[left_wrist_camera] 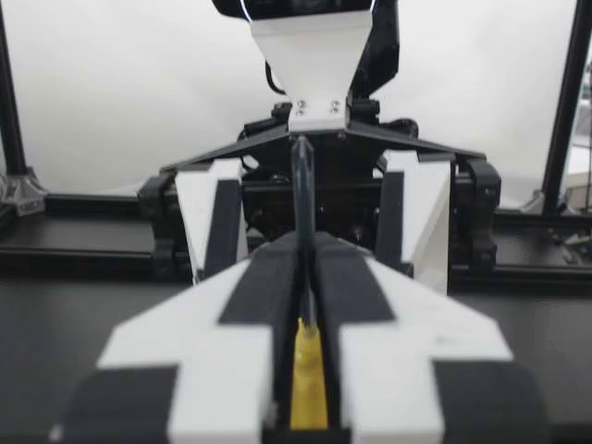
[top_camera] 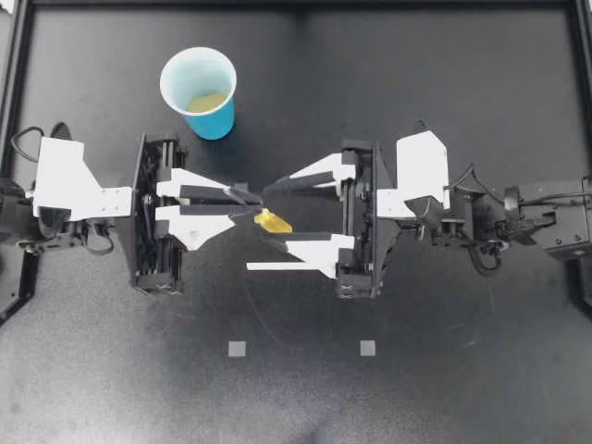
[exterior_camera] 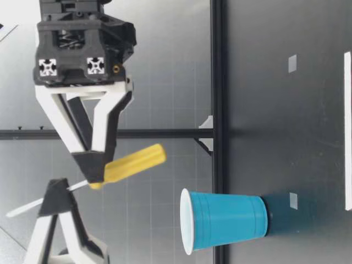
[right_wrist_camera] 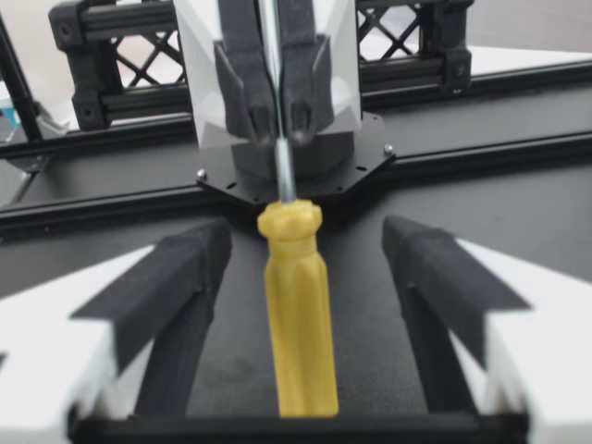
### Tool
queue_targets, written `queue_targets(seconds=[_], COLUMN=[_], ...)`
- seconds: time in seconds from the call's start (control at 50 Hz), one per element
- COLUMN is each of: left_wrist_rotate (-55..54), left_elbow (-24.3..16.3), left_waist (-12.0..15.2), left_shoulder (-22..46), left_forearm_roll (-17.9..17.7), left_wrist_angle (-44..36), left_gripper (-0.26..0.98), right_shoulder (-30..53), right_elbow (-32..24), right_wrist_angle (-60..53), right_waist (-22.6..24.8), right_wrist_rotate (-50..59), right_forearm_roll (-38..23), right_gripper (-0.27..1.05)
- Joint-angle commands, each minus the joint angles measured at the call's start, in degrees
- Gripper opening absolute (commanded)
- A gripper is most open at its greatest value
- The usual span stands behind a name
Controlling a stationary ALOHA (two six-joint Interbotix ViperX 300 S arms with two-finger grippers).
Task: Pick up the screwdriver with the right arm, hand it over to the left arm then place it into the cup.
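The screwdriver [top_camera: 273, 222] has a yellow handle and a thin metal shaft. It hangs in the air between my two arms. My left gripper [top_camera: 252, 202] is shut on the shaft just behind the handle. My right gripper [top_camera: 270, 213] is open, its fingers apart on either side of the handle [right_wrist_camera: 298, 314] and touching nothing. Seen from table height, the screwdriver [exterior_camera: 132, 163] tilts, handle end lower, well above the table. The blue cup [top_camera: 217, 120] stands upright behind my left gripper, clear of both arms. The low view shows the cup [exterior_camera: 228, 220] off to the side of the handover spot.
Two small grey squares [top_camera: 237, 349] [top_camera: 367, 348] are stuck to the black table nearer the front. Black frame rails [top_camera: 18, 92] run along the table's edges.
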Motion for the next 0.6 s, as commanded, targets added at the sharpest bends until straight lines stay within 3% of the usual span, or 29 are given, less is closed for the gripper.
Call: queue_targets(seconds=[0.0, 0.24, 0.58], left_wrist_rotate=[0.7, 3.34, 11.78], left_elbow=[0.0, 4.13, 7.56], left_waist=[0.09, 5.1, 18.11], left_shoulder=[-1.14, -4.04, -8.79], left_forearm_roll=[-0.53, -4.22, -9.84], left_wrist_angle=[-0.53, -0.53, 0.0], left_gripper=[0.05, 0.05, 0.05], right_shoulder=[-2.2, -9.4, -17.58], right_elbow=[-0.44, 4.48, 11.25], right_wrist_angle=[-0.26, -0.7, -2.2], right_waist=[-0.26, -0.26, -0.26], right_wrist_rotate=[0.0, 0.0, -0.09], right_forearm_roll=[0.18, 0.35, 0.53], right_gripper=[0.72, 0.71, 0.71])
